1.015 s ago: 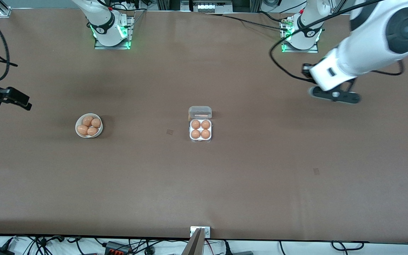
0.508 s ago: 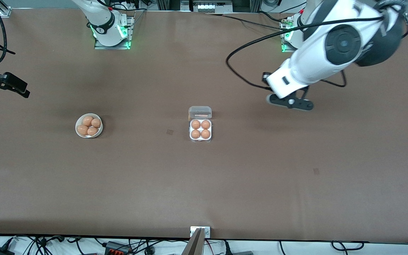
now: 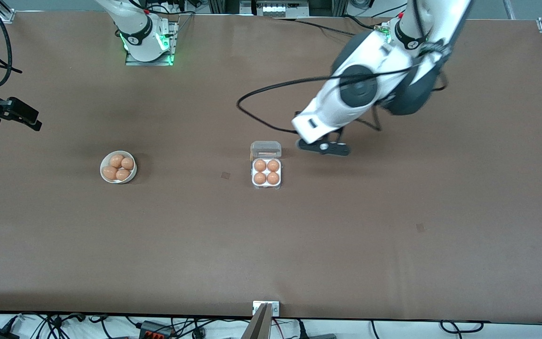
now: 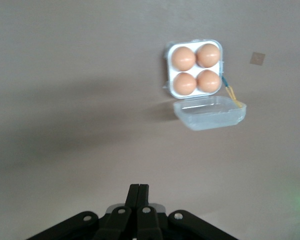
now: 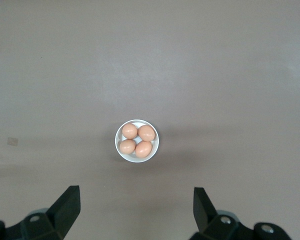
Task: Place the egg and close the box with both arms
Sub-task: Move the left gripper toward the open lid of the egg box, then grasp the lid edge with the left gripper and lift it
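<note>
We see the small white four-cell egg box (image 3: 267,172) mid-table, clear lid (image 3: 266,149) open, four tan eggs (image 4: 195,69) inside. Our left gripper (image 3: 323,147) hangs just beside it, fingers pressed together. Our right gripper (image 5: 135,205) waits spread above the round white bowl (image 3: 131,173).

No text, label, brand, number or sign can be read on anything here.
</note>
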